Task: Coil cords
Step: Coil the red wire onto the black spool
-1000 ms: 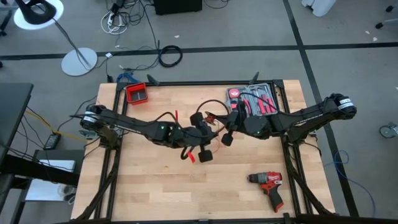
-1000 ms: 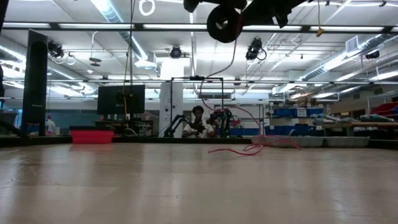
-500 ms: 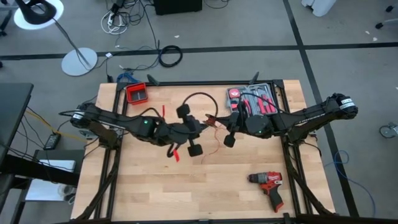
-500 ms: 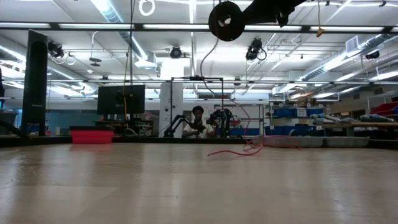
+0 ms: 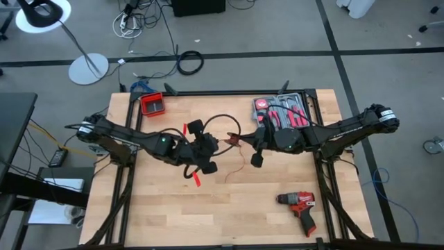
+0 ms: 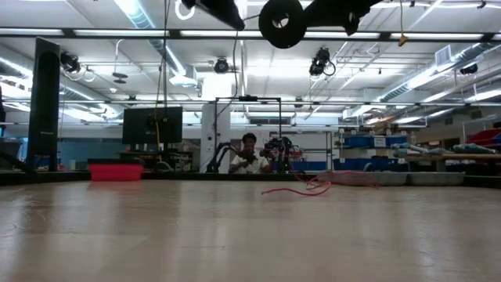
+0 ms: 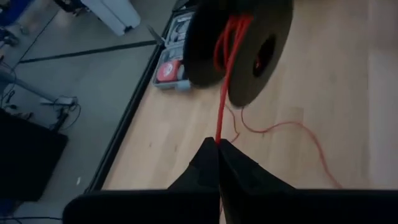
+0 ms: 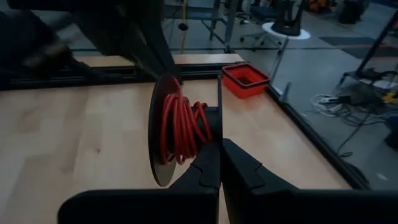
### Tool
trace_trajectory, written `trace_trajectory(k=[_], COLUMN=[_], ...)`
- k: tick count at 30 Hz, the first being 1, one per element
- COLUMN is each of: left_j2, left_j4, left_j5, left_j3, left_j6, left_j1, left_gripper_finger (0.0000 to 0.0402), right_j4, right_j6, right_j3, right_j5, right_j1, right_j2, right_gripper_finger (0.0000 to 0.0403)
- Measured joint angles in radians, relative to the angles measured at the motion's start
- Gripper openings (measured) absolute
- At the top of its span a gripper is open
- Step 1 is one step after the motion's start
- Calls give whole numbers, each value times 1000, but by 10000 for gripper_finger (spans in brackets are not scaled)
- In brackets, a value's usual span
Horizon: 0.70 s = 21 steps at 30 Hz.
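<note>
A black spool wound with red cord hangs high above the wooden table, between my two grippers near the table's middle. My right gripper is shut on the spool. My left gripper, just to the spool's left, is shut on the red cord that runs from it up to the spool. The cord's loose part lies in slack curves on the table. A thin black cord arcs on the far side of the grippers. My left gripper pinches a single strand of the red cord between its two shut fingertips, a short way from the spool. The strand runs straight from the fingers to the spool's winding, clear of the table. My right gripper pinches the rim of one of the spool's thin black flanges between its shut fingers, coming nearly level from the table's right side. The spool is lifted clear of the table, with its flanges standing on edge.
A red drill lies near the front right. An open grey tool case with red tools sits at the far right and a red bin at the far left. Bare wood lies in front of the grippers.
My left gripper has moved toward the table's left edge, away from the spool, rolling and tipping its wrist and staying shut. The thin black cord still arcs on the far side of the grippers. My right gripper has stayed in place with the spool.
</note>
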Motion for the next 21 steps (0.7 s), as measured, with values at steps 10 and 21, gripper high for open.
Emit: trace_trajectory(k=[10, 21], left_j2=[0, 4], left_j4=[537, 920], left_j5=[-4, 3], left_j3=[-304, -470], left_j6=[164, 68], left_j1=[0, 14], left_gripper_finger=[0, 65], right_j4=[3, 52], right_j6=[117, 156], right_j3=[0, 2], right_j5=[-42, -6], right_j1=[-17, -21], right_j2=[-9, -3], right_gripper_finger=[0, 0])
